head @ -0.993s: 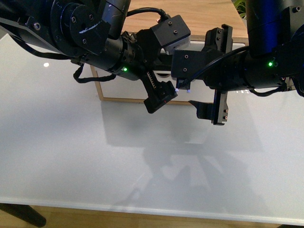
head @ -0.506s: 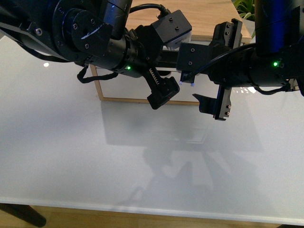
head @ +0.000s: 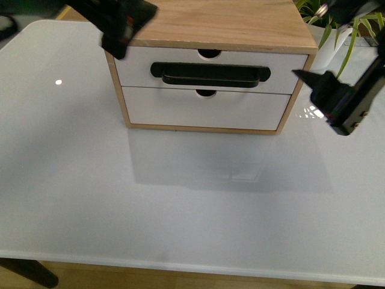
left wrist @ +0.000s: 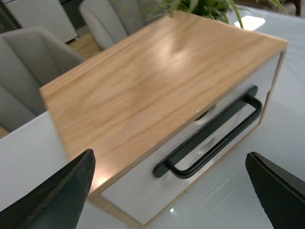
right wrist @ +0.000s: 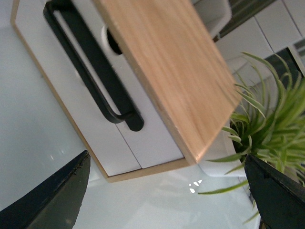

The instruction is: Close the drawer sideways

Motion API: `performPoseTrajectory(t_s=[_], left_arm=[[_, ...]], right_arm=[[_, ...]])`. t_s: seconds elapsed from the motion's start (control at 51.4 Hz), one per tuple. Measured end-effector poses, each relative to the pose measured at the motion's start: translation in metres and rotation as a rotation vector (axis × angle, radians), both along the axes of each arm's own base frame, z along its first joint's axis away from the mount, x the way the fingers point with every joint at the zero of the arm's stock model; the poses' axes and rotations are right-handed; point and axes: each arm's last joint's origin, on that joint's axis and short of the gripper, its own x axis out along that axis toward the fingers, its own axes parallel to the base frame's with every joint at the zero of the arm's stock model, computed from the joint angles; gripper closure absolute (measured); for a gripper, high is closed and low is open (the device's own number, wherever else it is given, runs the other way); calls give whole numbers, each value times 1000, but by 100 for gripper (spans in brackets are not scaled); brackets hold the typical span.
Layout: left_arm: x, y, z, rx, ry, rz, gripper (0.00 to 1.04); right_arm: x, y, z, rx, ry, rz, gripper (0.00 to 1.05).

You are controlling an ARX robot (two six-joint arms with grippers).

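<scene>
The drawer (head: pixel 137 66) is the upper one in a small wooden cabinet (head: pixel 228 24). It has a white front, a long black bar handle (head: pixel 209 73) and a half-round notch (head: pixel 209 53). Its front sits about level with the cabinet's front edge. The handle also shows in the left wrist view (left wrist: pixel 209 134) and the right wrist view (right wrist: pixel 90 71). My left gripper (head: pixel 123 27) is open at the cabinet's top left corner, touching nothing. My right gripper (head: pixel 338 102) is open just right of the cabinet, apart from it. Both wrist views show wide, empty jaws.
A lower white drawer (head: pixel 201 109) without a handle sits under the first. The cabinet stands on a glossy white table (head: pixel 180 211). A green plant in a white pot (head: pixel 337 30) stands behind my right gripper. Grey chairs (left wrist: pixel 28 57) are beyond the table.
Both arms were close together in front of the cabinet, hiding the drawers. They have drawn apart, the left to the upper left and the right to the right. The whole cabinet front now shows.
</scene>
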Motion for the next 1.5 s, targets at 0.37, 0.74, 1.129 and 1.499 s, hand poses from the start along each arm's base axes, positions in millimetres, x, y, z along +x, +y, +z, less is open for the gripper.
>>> performPoseTrajectory(t_s=[0.37,0.74,1.129,1.499], left_arm=[[-69,57,13,-299,-162,602,44],[-129,80,-3,-325,-152,628,103],[-177,97,-20,-324,-139,625,103],[-202,97,-14,-330,-156,622,103]], right_arm=[[-83,-35,19,670,-162,-462,34],[-124,-61,6,874,-118,-498,97],[-155,-80,-4,885,-126,-495,103],[-173,-80,2,890,-144,-488,103]])
